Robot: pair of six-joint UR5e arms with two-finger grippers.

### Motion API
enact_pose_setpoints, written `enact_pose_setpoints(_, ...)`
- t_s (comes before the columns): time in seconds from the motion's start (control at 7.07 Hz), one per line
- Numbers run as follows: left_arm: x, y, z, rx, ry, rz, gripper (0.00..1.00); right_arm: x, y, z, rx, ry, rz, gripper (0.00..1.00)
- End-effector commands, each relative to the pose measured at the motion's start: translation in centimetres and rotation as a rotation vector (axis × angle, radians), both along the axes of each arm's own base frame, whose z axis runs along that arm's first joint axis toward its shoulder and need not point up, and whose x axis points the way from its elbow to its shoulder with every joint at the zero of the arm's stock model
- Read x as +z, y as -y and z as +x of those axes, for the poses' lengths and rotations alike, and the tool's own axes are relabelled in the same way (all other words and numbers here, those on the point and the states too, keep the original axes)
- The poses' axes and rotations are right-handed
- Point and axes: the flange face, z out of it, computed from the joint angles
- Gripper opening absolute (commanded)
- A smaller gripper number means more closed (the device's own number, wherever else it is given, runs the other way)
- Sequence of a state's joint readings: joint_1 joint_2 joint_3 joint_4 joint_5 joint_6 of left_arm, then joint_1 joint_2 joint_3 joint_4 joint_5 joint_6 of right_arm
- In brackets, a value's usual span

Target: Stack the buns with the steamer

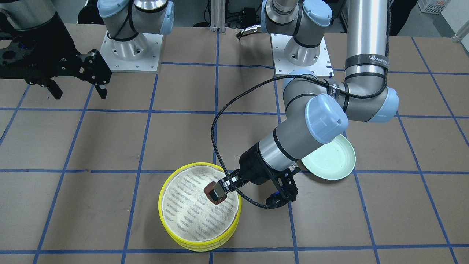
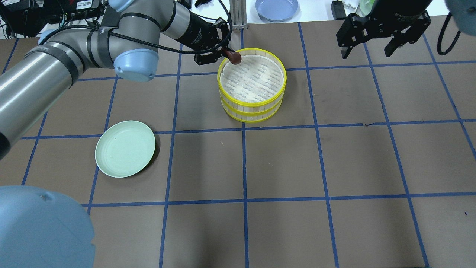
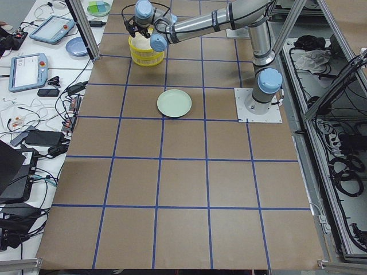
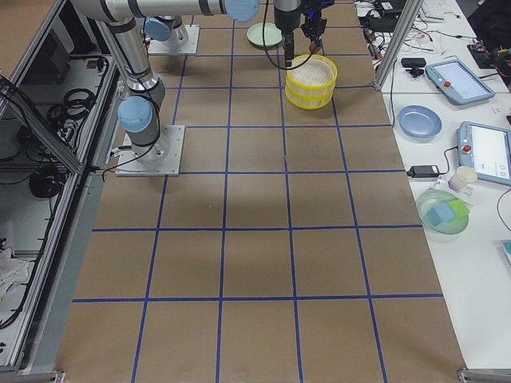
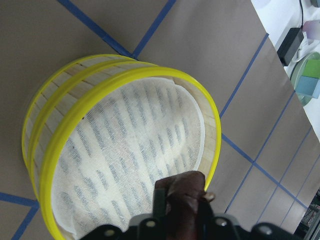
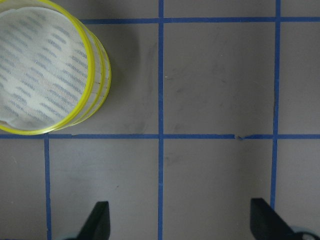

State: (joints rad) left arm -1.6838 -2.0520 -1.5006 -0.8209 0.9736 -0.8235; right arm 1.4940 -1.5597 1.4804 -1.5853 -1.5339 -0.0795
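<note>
The left gripper (image 1: 220, 191) is clamped on the dark brown bun (image 1: 211, 193), held above the stacked steamer (image 2: 253, 111) near its 10 o'clock rim (overhead view). The right gripper (image 2: 366, 52) hangs with its fingers apart, at 2 o'clock from the steamer.

steamer (image 2: 253, 89): glossy yellow plastic rims, woven cloth liner | plate (image 2: 125, 149): smooth matt green | table (image 2: 297, 167): matt brown paper

table (image 2: 282, 163): brown, blue tape grid | on it: stacked steamer tiers (image 2: 253, 111), pale green plate (image 2: 125, 149), well apart
</note>
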Motion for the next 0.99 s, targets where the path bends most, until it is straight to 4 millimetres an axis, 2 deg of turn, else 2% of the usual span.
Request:
enact_pose_setpoints(0.0, 0.2, 0.3, -0.2, -0.007, 0.005, -0.059, 0.98, -0.3, -0.5, 0.4, -0.026, -0.004, 0.002, 1.00)
enact_pose_setpoints(0.28, 0.2, 0.3, 0.0, -0.030, 0.019, -0.079, 0.98, -1.0, -0.6, 2.5, -0.092, 0.012, 0.017, 1.00)
enact_pose_setpoints(0.42, 0.4, 0.3, 0.4, -0.022, 0.058, -0.087, 0.98, -1.0, -0.5, 2.7, -0.105, 0.006, 0.017, 1.00)
enact_pose_setpoints(0.57, 1.8, 0.3, 1.9, -0.084, 0.198, -0.136, 0.99, -1.1, -0.5, 2.7, -0.109, 0.013, 0.018, 1.00)
enact_pose_setpoints(0.71, 3.3, -0.1, 5.2, -0.194, 0.418, -0.136, 1.00, -0.9, -0.3, 2.8, -0.117, 0.018, -0.006, 1.00)
enact_pose_setpoints(0.85, 5.4, -0.6, 9.0, -0.233, 0.505, -0.104, 1.00, -0.9, -0.2, 2.9, -0.095, 0.003, -0.018, 1.00)
